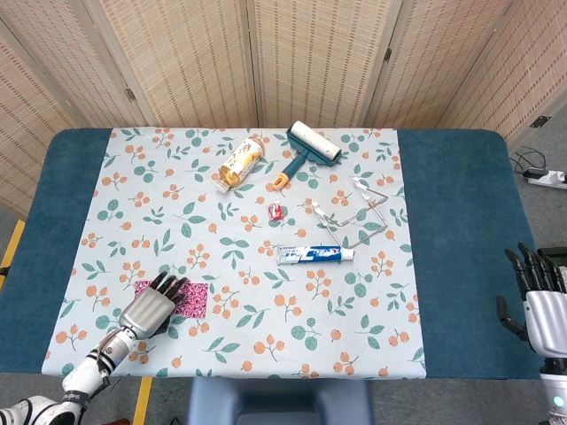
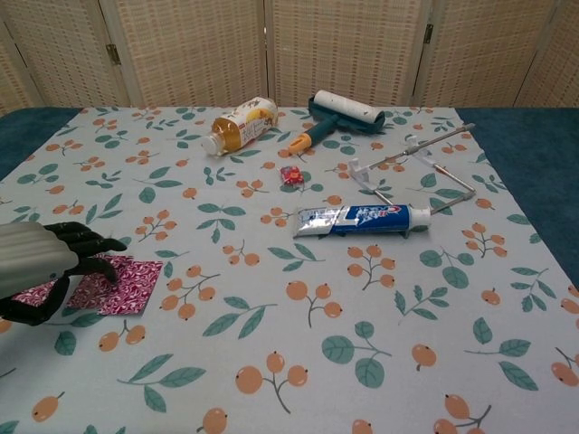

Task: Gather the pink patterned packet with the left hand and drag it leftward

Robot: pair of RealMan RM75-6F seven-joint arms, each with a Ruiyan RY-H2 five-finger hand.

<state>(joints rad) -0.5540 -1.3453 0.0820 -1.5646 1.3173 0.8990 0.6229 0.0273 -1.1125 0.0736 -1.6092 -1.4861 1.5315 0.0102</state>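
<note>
My left hand (image 1: 151, 307) lies near the front left corner of the table (image 1: 461, 221), palm down over two pink packets (image 2: 122, 274), and in the chest view its dark fingertips (image 2: 98, 246) rest on the right packet's top while the thumb curls underneath at the near side; I cannot tell whether the fingers actually pinch it or only press on it. The packets sit flat on the flowered cloth (image 1: 257, 336), close to the cloth's front left corner, with the right one partly clear of my hand and a strip of pink showing on the hand's left side in the head view. My right hand (image 1: 535, 301) hangs off the table's right edge near the front, holding nothing, fingers straight, apart and pointing away from me.

Further in, about the middle of the cloth, a toothpaste tube (image 1: 314, 254) lies crosswise, cap to the right. Just behind it and to the right stands a bent wire rack (image 1: 359, 212), and to the left of the rack is a small red sweet (image 1: 275, 211). Toward the far edge lies a bottle (image 1: 240, 163) with a yellow label, on its side, and beside it on the right a lint roller (image 1: 306, 150) with a teal frame and an orange-tipped handle. Behind the table stands a woven folding screen (image 1: 283, 53)
</note>
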